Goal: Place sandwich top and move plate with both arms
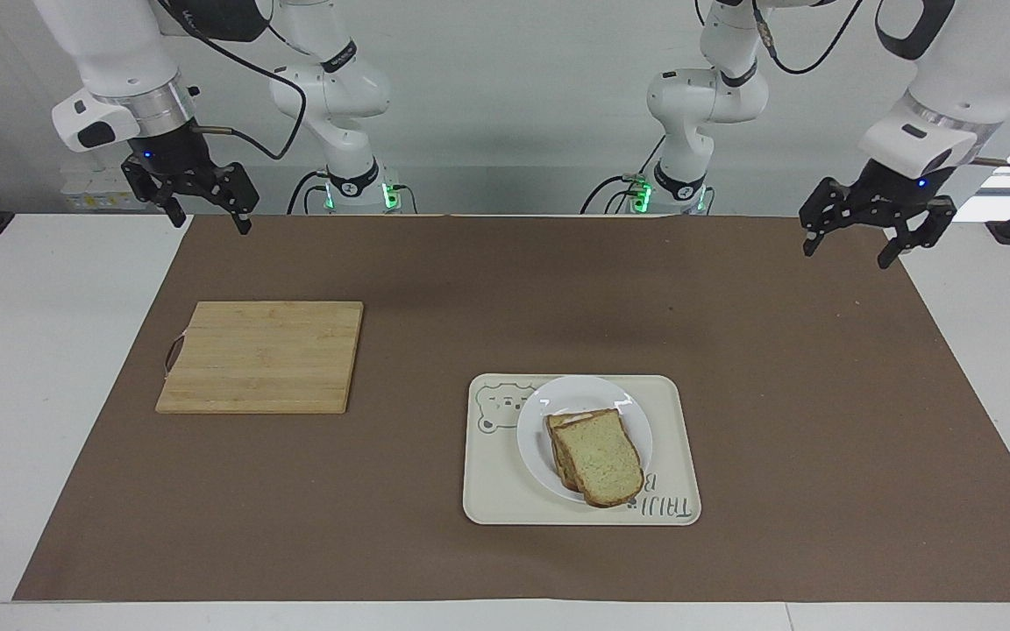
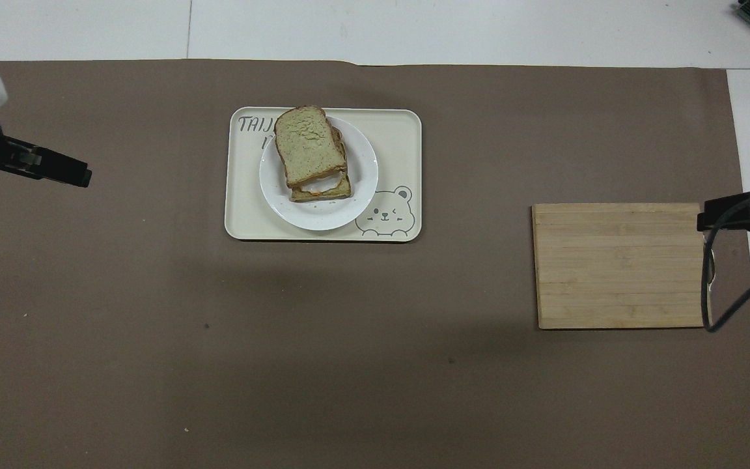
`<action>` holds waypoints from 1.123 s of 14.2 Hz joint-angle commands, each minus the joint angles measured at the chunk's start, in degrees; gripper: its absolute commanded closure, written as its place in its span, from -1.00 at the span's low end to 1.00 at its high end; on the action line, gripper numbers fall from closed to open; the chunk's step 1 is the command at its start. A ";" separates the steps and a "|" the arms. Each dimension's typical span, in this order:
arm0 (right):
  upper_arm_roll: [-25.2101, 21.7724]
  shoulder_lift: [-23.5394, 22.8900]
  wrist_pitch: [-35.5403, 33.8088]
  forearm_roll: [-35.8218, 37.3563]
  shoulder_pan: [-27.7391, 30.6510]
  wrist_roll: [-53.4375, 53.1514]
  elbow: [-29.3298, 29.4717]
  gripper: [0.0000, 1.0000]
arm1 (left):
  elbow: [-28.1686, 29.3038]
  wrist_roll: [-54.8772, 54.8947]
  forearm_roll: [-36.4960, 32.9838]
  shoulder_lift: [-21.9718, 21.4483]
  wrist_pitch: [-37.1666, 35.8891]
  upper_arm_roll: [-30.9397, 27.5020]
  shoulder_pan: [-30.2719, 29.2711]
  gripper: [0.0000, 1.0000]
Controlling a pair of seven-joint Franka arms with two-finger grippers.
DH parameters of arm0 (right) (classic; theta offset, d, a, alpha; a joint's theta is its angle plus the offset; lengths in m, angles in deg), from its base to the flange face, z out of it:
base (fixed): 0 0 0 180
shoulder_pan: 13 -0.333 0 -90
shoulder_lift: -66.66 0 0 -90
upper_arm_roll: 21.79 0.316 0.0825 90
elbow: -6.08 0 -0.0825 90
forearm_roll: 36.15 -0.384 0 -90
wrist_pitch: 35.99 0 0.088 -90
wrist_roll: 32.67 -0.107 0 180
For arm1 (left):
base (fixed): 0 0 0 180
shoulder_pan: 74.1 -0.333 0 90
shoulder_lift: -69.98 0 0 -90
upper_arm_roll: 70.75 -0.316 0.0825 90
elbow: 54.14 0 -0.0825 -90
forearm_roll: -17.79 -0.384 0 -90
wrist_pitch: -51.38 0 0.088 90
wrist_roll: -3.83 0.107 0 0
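The sandwich top (image 1: pixel 600 464) (image 2: pixel 308 144) lies on an egg-topped slice (image 2: pixel 323 189), slightly askew. Both rest on the white plate (image 1: pixel 537 422) (image 2: pixel 363 174). The plate sits on the cream bear-printed tray (image 1: pixel 492 478) (image 2: pixel 401 130). My left gripper (image 1: pixel 847 254) (image 2: pixel 79 176) is open and empty. It hangs high over the brown mat's edge at the left arm's end, well apart from the tray. My right gripper (image 1: pixel 214 224) (image 2: pixel 707 218) is open and empty. It waits high over the mat's corner at the right arm's end.
A wooden cutting board (image 1: pixel 264 355) (image 2: pixel 619 264) lies bare on the brown mat (image 1: pixel 435 289) toward the right arm's end, nearer to the robots than the tray. The right arm's cable (image 2: pixel 713 293) hangs over the board's edge.
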State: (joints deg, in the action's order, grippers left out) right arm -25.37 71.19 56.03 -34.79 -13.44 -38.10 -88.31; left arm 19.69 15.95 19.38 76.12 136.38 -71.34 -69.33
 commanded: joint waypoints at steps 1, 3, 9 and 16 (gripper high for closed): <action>-0.29 0.30 -0.62 -0.04 -0.61 1.30 0.08 -1.00 | -2.55 0.37 -0.80 -2.60 -5.53 -1.42 -0.38 -1.00; 0.15 0.39 -0.62 -0.04 -0.62 1.31 0.08 -1.00 | 0.15 1.77 -0.45 -5.94 -7.56 -1.79 -0.38 -1.00; 0.15 0.39 -0.62 -0.04 -0.44 1.31 0.08 -1.00 | 4.22 1.16 -0.45 -9.03 -11.43 -1.17 0.41 -1.00; 0.15 0.39 -0.62 -0.04 -0.44 1.31 0.08 -1.00 | 2.81 1.42 -0.98 -7.89 -11.43 -1.87 -0.47 -1.00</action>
State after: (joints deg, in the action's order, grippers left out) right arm -25.27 71.19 56.03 -34.81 -14.16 -38.10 -88.31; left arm 22.23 16.75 19.34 68.67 125.61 -73.38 -69.31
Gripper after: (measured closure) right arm 0.000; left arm 0.000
